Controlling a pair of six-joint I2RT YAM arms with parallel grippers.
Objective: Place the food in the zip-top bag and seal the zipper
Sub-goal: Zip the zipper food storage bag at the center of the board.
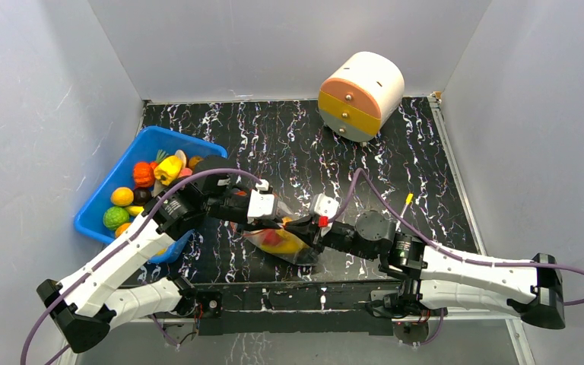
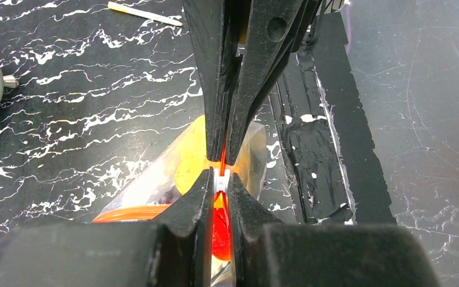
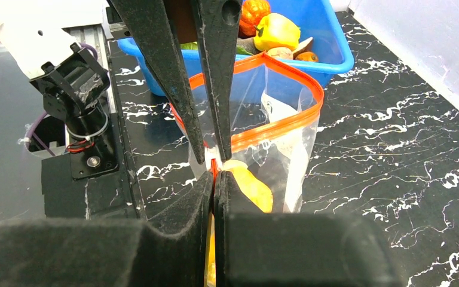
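The zip-top bag [image 1: 283,242] lies at the table's near middle with yellow and red food inside. In the right wrist view the bag [image 3: 287,143] stands with its mouth gaping, and the orange-red zipper [image 3: 275,128] forms an open loop. My left gripper [image 2: 221,182] is shut on the zipper's white slider tab [image 2: 221,181]. My right gripper [image 3: 214,174] is shut on the zipper strip right next to it, so the fingertips of both grippers almost meet. Both grippers [image 1: 298,226] meet at the bag's mouth in the top view. More food [image 1: 141,190] lies in the blue bin.
The blue bin [image 1: 99,217] stands at the left, close behind my left arm, and also shows in the right wrist view [image 3: 334,36]. A round cream drawer unit [image 1: 361,95] stands at the back right. A thin yellow stick [image 1: 408,201] lies right of centre.
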